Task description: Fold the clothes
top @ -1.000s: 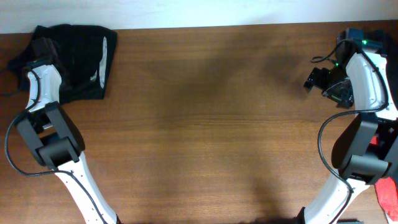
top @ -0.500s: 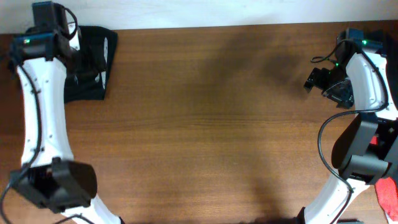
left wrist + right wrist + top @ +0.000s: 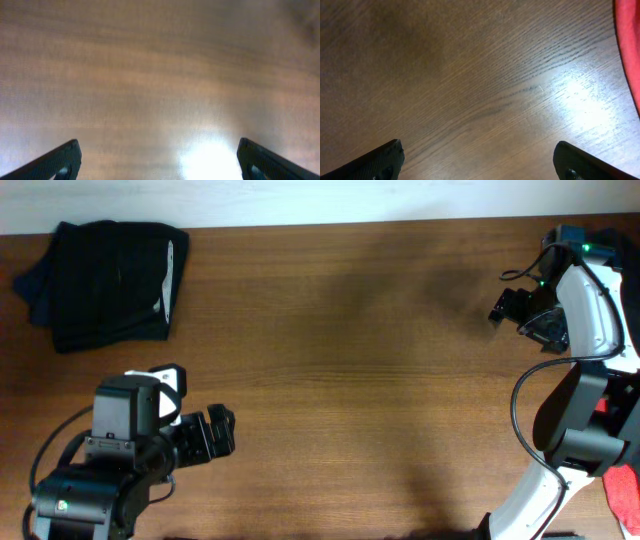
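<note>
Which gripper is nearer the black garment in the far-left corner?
Left. The left gripper is in front of the black garment; the right gripper is far across at the opposite side.

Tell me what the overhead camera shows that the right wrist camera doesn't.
Only overhead: the black garment with its pale edge strip at the far left corner, plus the left arm and right arm. Only right wrist: its own fingers up close, spread wide with nothing between them, and a glare patch on the wood. Both: the brown wooden table and red fabric at the right edge.
</note>
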Controlling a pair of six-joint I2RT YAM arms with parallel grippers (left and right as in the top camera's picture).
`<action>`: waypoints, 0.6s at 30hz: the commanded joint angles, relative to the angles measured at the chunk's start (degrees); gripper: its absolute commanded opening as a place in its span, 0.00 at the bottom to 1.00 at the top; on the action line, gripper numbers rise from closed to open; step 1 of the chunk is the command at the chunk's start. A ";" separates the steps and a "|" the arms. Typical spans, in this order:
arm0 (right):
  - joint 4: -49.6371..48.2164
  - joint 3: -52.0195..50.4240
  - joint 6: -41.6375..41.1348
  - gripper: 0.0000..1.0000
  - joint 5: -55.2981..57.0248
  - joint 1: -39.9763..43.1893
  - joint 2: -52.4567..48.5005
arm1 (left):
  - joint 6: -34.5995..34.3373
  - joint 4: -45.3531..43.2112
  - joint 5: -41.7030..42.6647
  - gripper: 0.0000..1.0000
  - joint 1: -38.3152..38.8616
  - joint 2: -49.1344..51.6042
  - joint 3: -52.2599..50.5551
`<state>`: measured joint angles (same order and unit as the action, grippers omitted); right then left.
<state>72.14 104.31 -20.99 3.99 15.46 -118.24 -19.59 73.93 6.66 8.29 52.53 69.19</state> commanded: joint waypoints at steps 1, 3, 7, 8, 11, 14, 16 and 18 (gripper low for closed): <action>0.09 0.76 -0.52 0.99 0.35 0.15 0.55 | -1.60 5.01 -0.24 0.99 0.17 -0.26 -0.22; 0.09 0.76 -0.52 0.99 0.35 0.15 0.55 | -1.57 4.76 -1.20 0.99 0.17 -0.22 -0.35; 0.09 0.76 -0.52 0.99 0.35 0.15 0.55 | 3.26 0.46 -4.66 0.99 0.20 -0.17 -4.70; 0.09 0.76 -0.52 0.99 0.35 0.15 0.55 | 4.33 -1.18 -4.48 0.99 0.17 -0.20 -5.90; 0.09 0.76 -0.52 0.99 0.35 0.15 0.55 | 13.73 -13.14 -0.20 0.99 0.17 -5.38 -12.94; 0.09 0.76 -0.52 0.99 0.35 0.15 0.55 | 16.28 -25.66 1.07 0.99 0.15 -16.50 -24.20; 0.09 0.76 -0.52 0.99 0.35 0.15 0.55 | 16.26 -32.06 1.07 0.99 -0.98 -29.42 -33.46; 0.09 0.76 -0.52 0.99 0.35 0.15 0.55 | 16.28 -34.36 0.61 0.99 -1.11 -34.99 -37.33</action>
<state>72.20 104.36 -20.99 4.01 15.46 -118.24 -4.82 41.87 6.90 7.57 21.23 34.98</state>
